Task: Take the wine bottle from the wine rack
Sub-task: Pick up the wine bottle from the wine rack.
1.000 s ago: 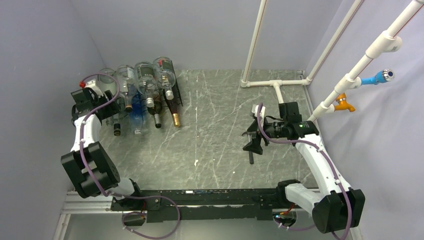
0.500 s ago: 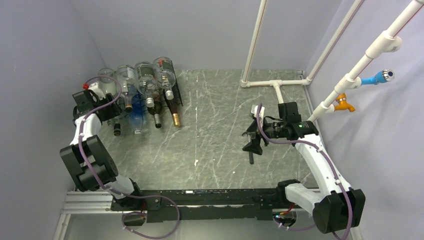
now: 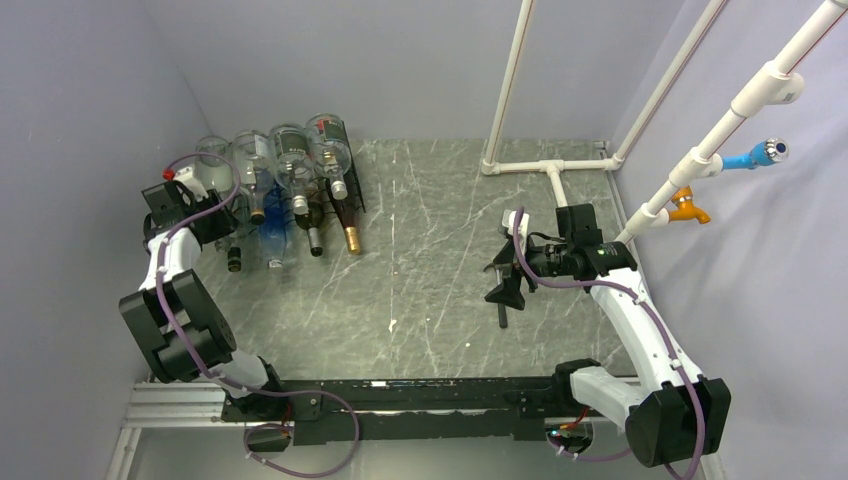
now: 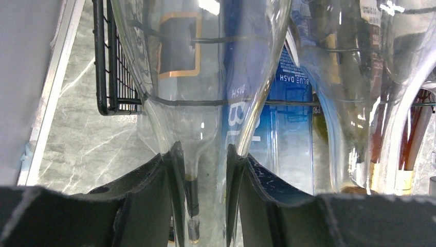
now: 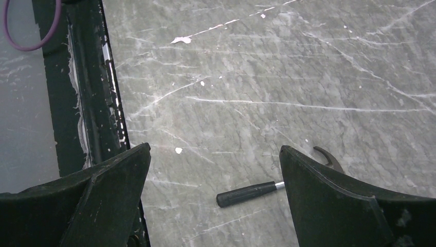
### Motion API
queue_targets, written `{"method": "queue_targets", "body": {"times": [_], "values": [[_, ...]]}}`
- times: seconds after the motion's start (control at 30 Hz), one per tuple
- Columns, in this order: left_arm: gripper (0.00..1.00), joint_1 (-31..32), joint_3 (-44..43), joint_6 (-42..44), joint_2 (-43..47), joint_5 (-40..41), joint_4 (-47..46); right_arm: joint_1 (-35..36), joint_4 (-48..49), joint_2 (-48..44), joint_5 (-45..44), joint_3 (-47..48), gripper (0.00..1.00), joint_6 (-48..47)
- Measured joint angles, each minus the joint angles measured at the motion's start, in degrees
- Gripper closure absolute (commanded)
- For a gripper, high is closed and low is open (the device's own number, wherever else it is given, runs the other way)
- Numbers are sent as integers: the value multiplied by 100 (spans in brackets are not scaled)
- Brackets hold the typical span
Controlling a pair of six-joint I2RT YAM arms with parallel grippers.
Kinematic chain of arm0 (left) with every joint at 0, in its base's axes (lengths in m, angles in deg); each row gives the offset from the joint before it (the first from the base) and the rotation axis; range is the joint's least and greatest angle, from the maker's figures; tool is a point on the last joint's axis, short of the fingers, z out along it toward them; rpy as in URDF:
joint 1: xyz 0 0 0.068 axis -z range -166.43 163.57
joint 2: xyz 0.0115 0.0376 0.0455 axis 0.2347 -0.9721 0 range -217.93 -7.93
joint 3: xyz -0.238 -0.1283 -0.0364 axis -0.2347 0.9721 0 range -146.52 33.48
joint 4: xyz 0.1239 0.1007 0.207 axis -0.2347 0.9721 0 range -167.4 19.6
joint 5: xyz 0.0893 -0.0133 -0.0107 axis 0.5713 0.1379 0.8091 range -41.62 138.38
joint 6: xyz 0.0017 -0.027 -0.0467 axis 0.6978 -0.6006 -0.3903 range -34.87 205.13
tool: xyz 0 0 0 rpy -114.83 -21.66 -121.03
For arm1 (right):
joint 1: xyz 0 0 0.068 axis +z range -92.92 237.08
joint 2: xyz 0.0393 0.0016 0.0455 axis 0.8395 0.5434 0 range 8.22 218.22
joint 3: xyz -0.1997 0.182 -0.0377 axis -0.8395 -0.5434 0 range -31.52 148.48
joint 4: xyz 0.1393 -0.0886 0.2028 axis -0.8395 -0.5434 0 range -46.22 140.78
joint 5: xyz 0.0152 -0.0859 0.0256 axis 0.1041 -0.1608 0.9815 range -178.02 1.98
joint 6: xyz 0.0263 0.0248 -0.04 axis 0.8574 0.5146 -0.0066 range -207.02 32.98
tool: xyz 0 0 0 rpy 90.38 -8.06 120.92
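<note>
Tabletop [image 3: 430, 250]: grey marble-look slab, white veins and scuffs.
Back wall [image 3: 350, 60]: plain lavender-grey panel, meets the slab at its far edge.
Left wall [image 3: 60, 150]: same plain panel.
Right wall [image 3: 770, 300]: same panel, behind the pipes.
Pipe frame [image 3: 510, 90]: white PVC, uprights in far right corner, tee base on the slab.
Fittings: blue fitting [image 3: 745, 157] and orange fitting [image 3: 685, 207] on the slanted right pipe.
Near edge: aluminium rail [image 3: 170, 405], bottom left.
Light: even, diffuse, faint shadows.
</note>
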Motion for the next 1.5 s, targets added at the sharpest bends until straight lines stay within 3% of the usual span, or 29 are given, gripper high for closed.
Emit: {"method": "queue_targets", "body": {"times": [0.83,1.5], "values": [[100,44,695,-286,1274,603,297,9,17,-11,-11,-9,0,2],[100,39,704,-811,1814,964,170,48,20,-11,-103,-35,0,0]]}}
